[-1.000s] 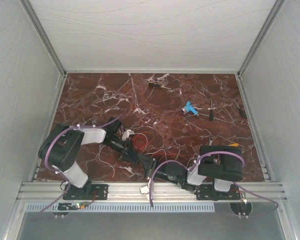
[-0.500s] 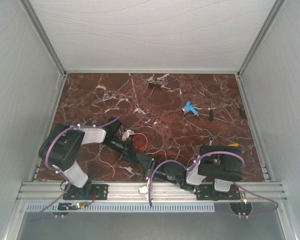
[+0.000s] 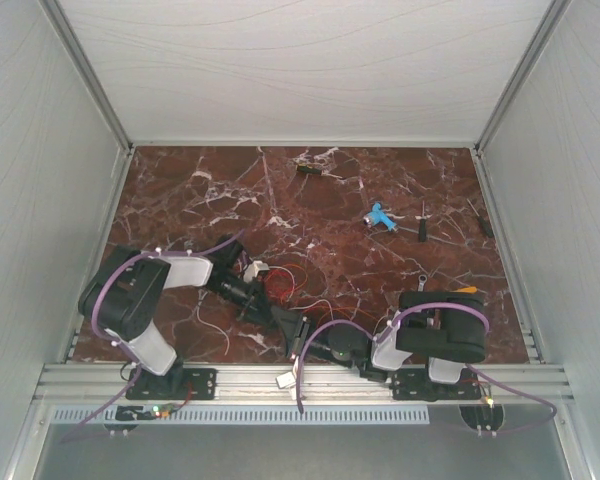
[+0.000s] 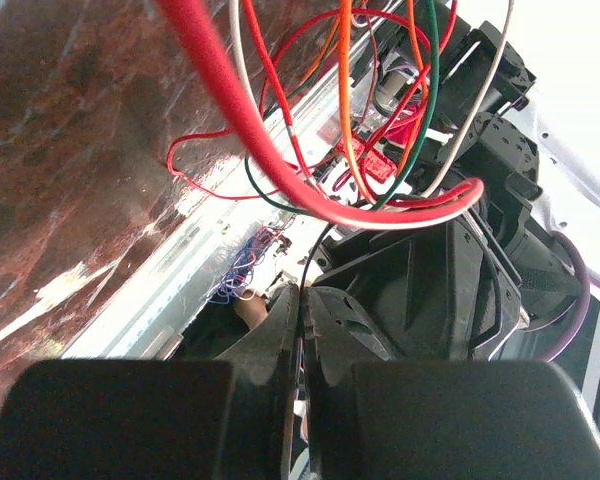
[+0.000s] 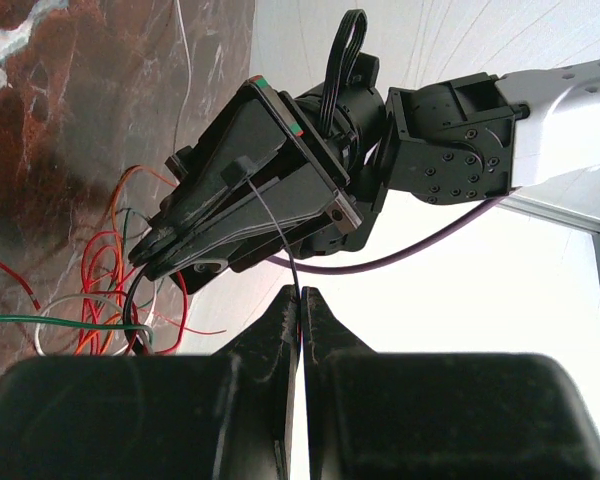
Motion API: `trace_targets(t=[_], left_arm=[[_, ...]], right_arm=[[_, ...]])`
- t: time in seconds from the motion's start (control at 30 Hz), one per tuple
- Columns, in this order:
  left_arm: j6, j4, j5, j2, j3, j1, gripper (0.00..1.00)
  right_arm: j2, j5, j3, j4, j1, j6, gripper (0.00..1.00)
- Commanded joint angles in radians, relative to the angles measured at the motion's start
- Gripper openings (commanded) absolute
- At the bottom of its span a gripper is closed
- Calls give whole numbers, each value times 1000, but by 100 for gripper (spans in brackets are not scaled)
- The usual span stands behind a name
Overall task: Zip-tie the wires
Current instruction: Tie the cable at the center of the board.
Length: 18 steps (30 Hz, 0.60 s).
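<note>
The wires (image 3: 280,285), thin red, white, green and orange strands, lie bunched on the marble in front of my left arm. In the left wrist view they loop close above my jaws (image 4: 310,180). The zip tie (image 4: 317,245) is a thin black strip that runs from my shut left gripper (image 4: 302,295) up into the bundle. In the right wrist view my right gripper (image 5: 300,293) is shut on the zip tie (image 5: 275,230), which rises across the left gripper's body. A black loop circles the wires (image 5: 100,290) at the left fingertips (image 5: 155,262). Both grippers meet tip to tip (image 3: 292,328).
A blue tool (image 3: 380,216) and black-handled screwdrivers (image 3: 421,225) (image 3: 310,170) (image 3: 480,220) lie at the back right of the marble. The aluminium rail (image 3: 240,378) runs along the near edge, right behind the grippers. White enclosure walls stand on three sides.
The two grippers have stayed together at the near edge. The right wrist has shifted slightly and its white cable connector has moved very slightly left over the rail.
</note>
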Motion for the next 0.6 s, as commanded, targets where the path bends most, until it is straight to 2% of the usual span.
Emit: trace_targets(t=[0.0, 0.57], left_arm=[[-26, 8, 11, 13, 4, 2, 0], [-26, 13, 8, 4, -10, 2, 0]], right_arm=[[-20, -16, 7, 40, 15, -37, 0], [-62, -4, -5, 18, -12, -42, 0]])
